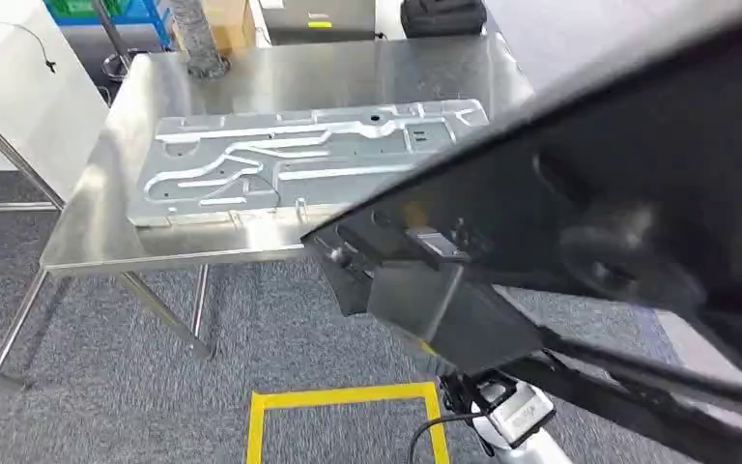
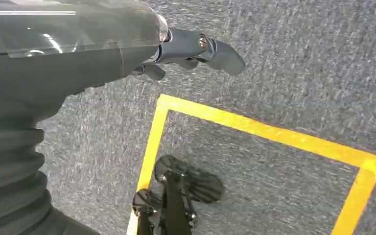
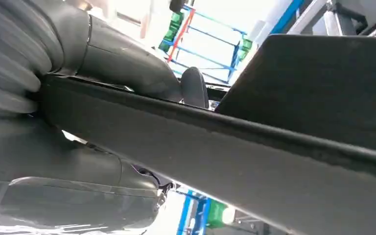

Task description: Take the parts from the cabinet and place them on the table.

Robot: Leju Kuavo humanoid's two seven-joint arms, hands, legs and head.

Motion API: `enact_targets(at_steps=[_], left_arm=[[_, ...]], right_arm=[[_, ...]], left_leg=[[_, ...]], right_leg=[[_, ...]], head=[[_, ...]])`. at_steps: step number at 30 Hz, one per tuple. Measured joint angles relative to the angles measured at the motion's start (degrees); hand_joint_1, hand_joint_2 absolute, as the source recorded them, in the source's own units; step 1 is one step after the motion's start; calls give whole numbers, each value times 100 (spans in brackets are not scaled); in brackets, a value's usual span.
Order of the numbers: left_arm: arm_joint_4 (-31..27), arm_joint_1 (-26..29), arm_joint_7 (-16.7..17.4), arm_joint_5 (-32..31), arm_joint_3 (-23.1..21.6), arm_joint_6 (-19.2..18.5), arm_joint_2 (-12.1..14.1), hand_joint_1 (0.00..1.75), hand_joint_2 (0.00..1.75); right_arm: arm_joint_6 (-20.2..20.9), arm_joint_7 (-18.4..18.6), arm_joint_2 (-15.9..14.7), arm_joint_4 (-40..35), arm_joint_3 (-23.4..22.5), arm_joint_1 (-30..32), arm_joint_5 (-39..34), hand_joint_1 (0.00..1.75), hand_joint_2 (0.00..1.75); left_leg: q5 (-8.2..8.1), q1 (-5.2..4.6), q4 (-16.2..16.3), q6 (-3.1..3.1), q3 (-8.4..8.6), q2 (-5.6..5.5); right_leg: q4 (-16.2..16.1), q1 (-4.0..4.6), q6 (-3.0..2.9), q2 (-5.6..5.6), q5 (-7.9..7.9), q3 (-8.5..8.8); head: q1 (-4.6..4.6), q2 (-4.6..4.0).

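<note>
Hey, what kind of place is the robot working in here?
Probably a factory or workshop floor: a stamped silver sheet-metal panel lies on a stainless steel table, yellow floor tape marks the grey carpet, and blue shelving stands behind.

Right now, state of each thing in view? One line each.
black part: held by the right hand, tilted, carried above the floor beside the table
right hand: grips the black part's edge
left hand: holds nothing, hangs over the carpet, fingers apart
silver stamped panel: lying flat on the table
steel table: standing, bearing the panel
</note>
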Motion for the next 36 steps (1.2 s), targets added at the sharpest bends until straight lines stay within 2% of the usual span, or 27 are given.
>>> enact_targets(at_steps=[1, 3, 4, 5, 6, 8, 9, 10, 11, 13, 14, 15, 17, 18, 20, 21, 23, 24, 25, 26, 27, 29, 30, 33, 34, 35, 36], left_arm=[[0, 7, 7, 0, 0, 0, 2, 0, 175], [0, 24, 13, 0, 7, 0, 2, 0, 175], [0, 21, 13, 0, 11, 0, -2, 0, 175], [0, 9, 9, -4, 15, 0, 0, 0, 175], [0, -2, 4, -24, 22, 0, 2, 0, 175], [0, -3, 2, -35, 24, 0, 2, 0, 175], [0, 7, -2, -37, 26, 0, 2, 0, 175], [0, 17, -4, -42, 28, 0, 4, 0, 175], [0, 19, -9, -53, 31, -2, 2, 0, 175], [0, 10, -24, -87, 31, -17, 2, 0, 175], [0, 13, -31, -98, 31, -17, 2, 0, 175], [0, 0, -37, -103, 31, -17, 2, 0, 175], [-2, 8, -37, -116, 31, -17, 7, 0, 175], [-2, 7, -37, -120, 31, -20, 7, 0, 175], [-2, -14, -42, -136, 28, -24, 2, 0, 175], [-2, -21, -48, -140, 28, -24, 4, 0, 175], [-2, -20, -55, -140, 31, -22, 13, 0, 175], [-2, -3, -55, -146, 31, -24, 13, 0, 175], [-2, 6, -55, -153, 31, -24, 13, 0, 175], [-2, 12, -57, -153, 31, -24, 11, 0, 175], [-2, 13, -57, -155, 31, -24, 13, 0, 175], [-2, 19, -70, -155, 31, -24, 20, 0, 175], [-2, 12, -70, -155, 35, -26, 31, 0, 175], [-4, 29, -72, -155, 44, -35, 44, 0, 175], [-4, 24, -74, -155, 55, -37, 44, 0, 175], [-4, 22, -74, -155, 63, -50, 39, 0, 175], [-4, 11, -74, -155, 79, -55, 39, 0, 175]], right_arm=[[2, 2, 4, -2, 2, -9, 0, 175, 175], [0, 7, 7, 0, 4, -17, 0, 175, 175], [0, 7, 7, -4, 4, -26, 0, 175, 175], [0, 4, 7, -4, 7, -44, 0, 175, 175], [-2, -2, 7, -4, 11, -57, 2, 175, 175], [-4, 0, 7, -4, 11, -36, 4, 175, 175], [-7, 0, 7, -4, 13, -20, 4, 175, 175], [-9, -2, 7, -4, 13, -1, 4, 175, 175], [-15, 0, 7, -9, 13, 9, 4, 175, 175], [-28, -2, 7, -37, 15, 16, 15, 175, 175], [-33, -4, 7, -37, 15, 16, 15, 175, 175], [-48, -11, 7, -37, 15, 24, 17, 175, 175], [-94, -13, 7, -66, 15, 71, 26, 175, 175], [-122, -15, 7, -68, 15, 89, 26, 175, 175], [-133, -17, 11, -114, 15, 106, 26, 175, 175], [-136, -17, 13, -127, 15, 103, 26, 175, 175], [-138, -26, 13, -146, 15, 136, 26, 175, 175], [-138, -24, 13, -146, 15, 157, 26, 175, 175], [-140, -24, 13, -146, 15, 179, 28, 175, 175], [-142, -24, 13, -146, 15, 186, 31, 175, 175], [-149, -24, 13, -149, 15, 185, 33, 175, 175], [-181, -24, 13, -164, 15, 183, 48, 175, 175], [-221, -26, 13, -162, 15, 184, 61, 175, 175], [-359, -11, 13, -223, 15, 194, 149, 175, 175], [-424, 6, 13, -262, 7, 183, 151, 175, 175], [-455, 35, 11, -311, -20, 175, 151, 175, 175], [-470, 57, 11, -359, -50, 133, 149, 175, 175]], left_leg=[[107, -5, 74, 89, 18, -4], [69, 3, 39, 152, 35, -11], [74, 39, -4, 182, 108, -18], [54, 37, -15, 212, 148, -21], [30, 35, -18, 245, 163, -21], [-33, 30, -17, 257, 208, -22], [-69, 30, -16, 254, 246, -23], [-111, 30, -16, 251, 305, -24], [-161, 31, -16, 242, 375, -28], [-268, 31, -18, 213, 538, -37], [-317, 34, -27, 186, 548, -35], [-339, 22, -17, 153, 597, -42], [-383, 25, 29, 60, 659, -26], [-365, 19, 24, 20, 684, -21], [-474, 41, 192, -25, 651, -15], [-600, 46, 482, -46, 505, -15], [-979, 54, 1399, -89, -54, -14], [-1089, 54, 1733, -95, -301, -15], [-1055, 54, 1811, -78, -431, -14], [-866, 54, 1637, -69, -431, -14], [-540, 52, 1227, -64, -321, -14], [193, 23, 189, 33, 4, -6], [-12, -25, 159, 50, 4, -1], [45, -41, 42, 163, 61, -6], [50, 0, 2, 187, 124, -23], [54, 15, -41, 201, 183, -22], [36, 24, -52, 228, 210, -19]], right_leg=[[-6, 7, 33, 1, -25, -14], [33, 12, 86, 2, -36, 26], [95, -3, 118, -3, -78, 2], [347, -13, 144, -7, -122, -110], [721, -22, 170, -6, -259, -331], [1588, -50, 190, -6, -619, -898], [1843, -59, 204, -7, -680, -1109], [1846, -68, 220, -7, -582, -1199], [1579, -73, 218, -8, -313, -1159], [550, -72, 172, -12, 431, -814], [218, -56, 143, -18, 589, -707], [213, -4, 127, -28, 316, -725], [155, 3, 43, -17, 418, -696], [145, 5, -7, -13, 391, -653], [76, -27, -91, -17, 386, -484], [73, -22, -123, -22, 362, -443], [74, -7, -149, -21, 290, -381], [76, 1, -152, -14, 253, -349], [76, 7, -152, -3, 218, -305], [76, 9, -150, 5, 175, -248], [76, 13, -142, 9, 125, -174], [67, 11, -114, 6, 16, -55], [77, 23, -87, 4, -9, -8], [124, 23, 21, 16, -5, -17], [134, 42, 51, 12, -28, 11], [243, 20, 77, 12, -94, -15], [516, 14, 109, 7, -206, -175]], head=[[2, 0], [2, 0], [0, 2], [0, 0], [2, 0], [2, 0], [2, 0], [2, 0], [2, 0], [2, 0], [2, 0], [4, 0], [0, 0], [0, 0], [0, 0], [-2, 0], [0, 0], [0, 0], [-2, 0], [-2, 0], [0, 0], [0, 0], [0, 0], [-2, 0], [-2, 0], [2, 0], [0, 0]])
